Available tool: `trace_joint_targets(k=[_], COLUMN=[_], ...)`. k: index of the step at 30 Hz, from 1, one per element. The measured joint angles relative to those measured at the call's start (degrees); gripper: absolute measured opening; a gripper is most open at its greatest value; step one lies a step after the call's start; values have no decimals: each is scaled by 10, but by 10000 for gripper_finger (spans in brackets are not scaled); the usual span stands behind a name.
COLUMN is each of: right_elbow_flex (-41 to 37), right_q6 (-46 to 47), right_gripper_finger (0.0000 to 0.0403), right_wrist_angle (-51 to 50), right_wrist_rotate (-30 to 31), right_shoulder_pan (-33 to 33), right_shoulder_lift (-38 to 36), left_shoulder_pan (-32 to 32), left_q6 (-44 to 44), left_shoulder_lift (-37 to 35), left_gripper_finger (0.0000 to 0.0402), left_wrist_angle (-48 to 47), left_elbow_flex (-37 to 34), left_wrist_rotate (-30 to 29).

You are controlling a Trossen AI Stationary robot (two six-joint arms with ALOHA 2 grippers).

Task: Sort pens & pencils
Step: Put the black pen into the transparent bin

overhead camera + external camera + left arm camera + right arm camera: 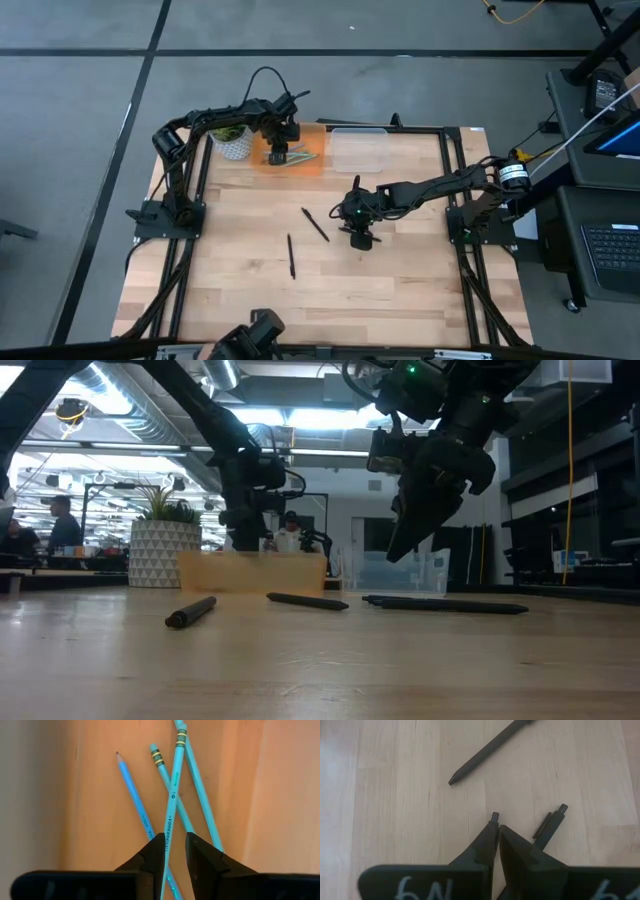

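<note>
Several light-blue pencils (135, 800) lie crossed on the floor of an orange tray (308, 160) at the table's far edge. My left gripper (175, 837) hangs over it, pointing steeply down and slightly open. One pencil (173, 790) runs between its fingers, lying across the others. My right gripper (496, 826) hovers shut above mid-table, right of centre. A black pen's button end (494, 816) shows just past its tips on the wood below. Another black pen (551, 824) lies beside it, and two more (315, 224) (291, 255) lie farther left.
A clear plastic box (358, 150) stands right of the orange tray. A potted plant (233, 143) stands to the tray's left, by the left arm. Bare wood stretches along the table's near half. People sit in the room beyond the table (62, 525).
</note>
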Motion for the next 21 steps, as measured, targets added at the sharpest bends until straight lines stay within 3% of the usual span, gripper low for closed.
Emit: trace_joint_targets(k=[12, 21], right_elbow_flex=[13, 52], right_q6=[-3, -45], right_gripper_finger=[30, 30], right_wrist_angle=[16, 14], right_wrist_rotate=[0, 5], right_shoulder_pan=[-2, -19], right_shoulder_lift=[0, 0], left_shoulder_pan=[-8, -41], left_q6=[-48, -60], left_shoulder_lift=[-13, -131], left_gripper_finger=[69, 66], left_wrist_angle=[-16, -13], left_elbow_flex=[0, 0], left_wrist_rotate=[9, 199])
